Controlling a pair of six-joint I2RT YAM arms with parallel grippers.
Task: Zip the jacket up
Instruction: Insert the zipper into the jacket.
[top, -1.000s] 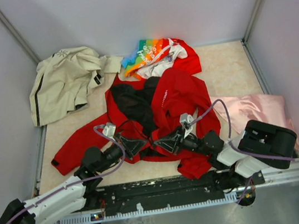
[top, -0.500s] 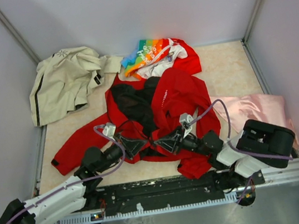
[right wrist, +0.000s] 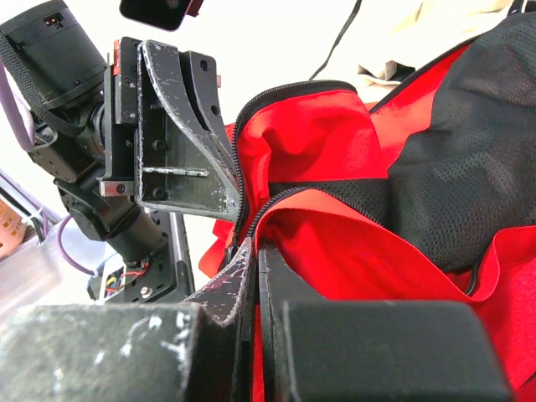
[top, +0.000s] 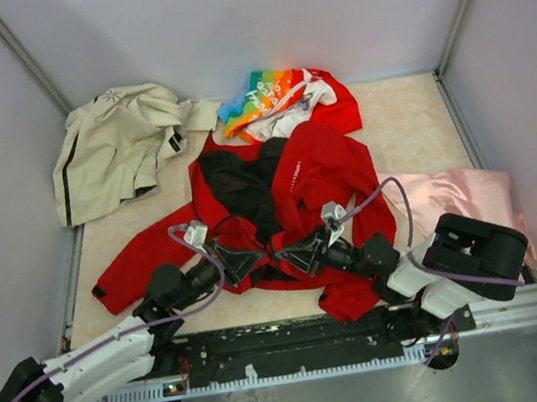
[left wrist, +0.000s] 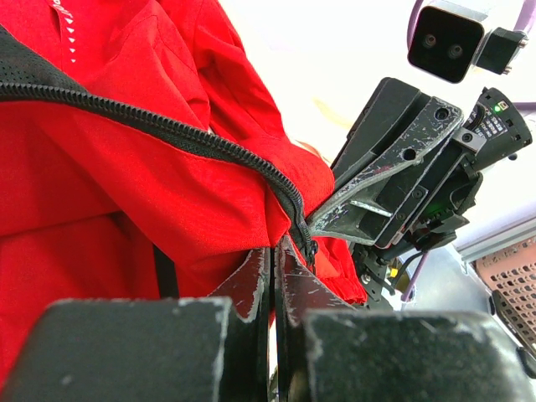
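The left gripper (top: 249,261) was clamped shut on one zipper edge of the red jacket (top: 314,169), which was spread at the centre of the table (top: 410,129) with its hem at 6 o'clock. The other edge was pinched by the right gripper (top: 295,255). Both ends were judged to need aligning before any pull toward 12 o'clock.

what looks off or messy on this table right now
The jacket lies rumpled and unzipped, black lining exposed, hem bunched toward the near edge. Its two zipper edges are not joined, one pinched in the left gripper, one in the right gripper. A beige jacket and pink cloth lie crumpled nearby.
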